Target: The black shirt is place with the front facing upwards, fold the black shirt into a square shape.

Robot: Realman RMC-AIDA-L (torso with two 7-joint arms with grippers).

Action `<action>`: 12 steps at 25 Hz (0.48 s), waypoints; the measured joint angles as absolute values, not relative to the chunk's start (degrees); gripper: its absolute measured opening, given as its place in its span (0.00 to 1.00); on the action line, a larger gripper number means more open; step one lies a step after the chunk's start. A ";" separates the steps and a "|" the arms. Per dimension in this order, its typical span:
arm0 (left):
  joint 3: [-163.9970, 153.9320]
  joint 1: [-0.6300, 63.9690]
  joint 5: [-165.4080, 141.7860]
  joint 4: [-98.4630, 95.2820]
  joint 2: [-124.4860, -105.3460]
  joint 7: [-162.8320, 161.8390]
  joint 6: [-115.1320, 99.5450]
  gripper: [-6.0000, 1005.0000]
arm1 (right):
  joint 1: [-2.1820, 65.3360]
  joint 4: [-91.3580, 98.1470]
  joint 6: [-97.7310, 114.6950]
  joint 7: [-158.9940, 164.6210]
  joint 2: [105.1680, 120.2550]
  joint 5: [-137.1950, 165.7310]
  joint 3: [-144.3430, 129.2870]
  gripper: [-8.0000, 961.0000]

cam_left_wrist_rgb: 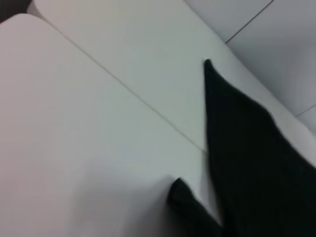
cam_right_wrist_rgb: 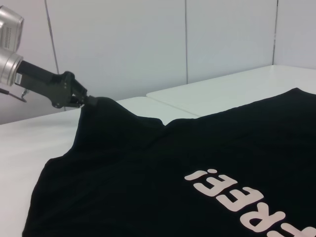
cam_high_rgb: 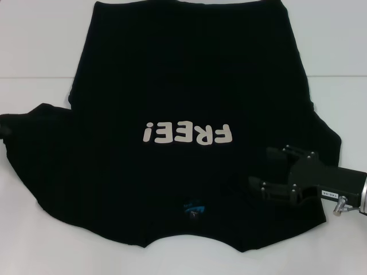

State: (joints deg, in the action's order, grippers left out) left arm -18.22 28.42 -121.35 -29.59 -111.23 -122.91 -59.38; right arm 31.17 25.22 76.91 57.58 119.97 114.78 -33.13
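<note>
1. Lying front-up on the white desk point(cam_high_rgb: 34, 51), the black shirt point(cam_high_rgb: 183, 86) fills the middle, ready for folding.
2. Left gripper point(cam_right_wrist_rgb: 91, 100) pinches the left sleeve tip, lifting it off the desk.
3. Right gripper point(cam_high_rgb: 261, 169), jaws spread wide, sits low over the near-right shoulder.
4. Collar points near, hem far; long axis runs near-to-far.

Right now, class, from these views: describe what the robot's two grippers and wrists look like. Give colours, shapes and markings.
The right gripper has a boxy matte-black body and black linkage fingers dotted with small silver screws. It also has a small white label and a silver cylindrical wrist. The left gripper looks alike, with a black body tapering to black fingers behind a round silver wrist.
</note>
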 joint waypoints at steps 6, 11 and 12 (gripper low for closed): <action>-18.41 29.75 -116.03 -30.19 -111.95 -120.09 -63.10 0.00 | 30.99 25.01 76.91 57.64 119.97 114.79 -33.24 0.94; -18.75 31.65 -114.39 -31.68 -113.35 -116.66 -67.79 0.00 | 31.00 24.38 76.90 57.49 119.95 114.78 -33.31 0.94; -19.04 32.18 -114.24 -32.54 -114.16 -115.69 -69.51 0.00 | 31.00 24.35 76.90 57.49 119.97 114.79 -33.31 0.94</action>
State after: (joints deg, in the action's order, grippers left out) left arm -19.04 32.18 -114.24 -32.54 -114.16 -115.69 -69.51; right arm 31.00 24.35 76.90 57.49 119.97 114.79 -33.31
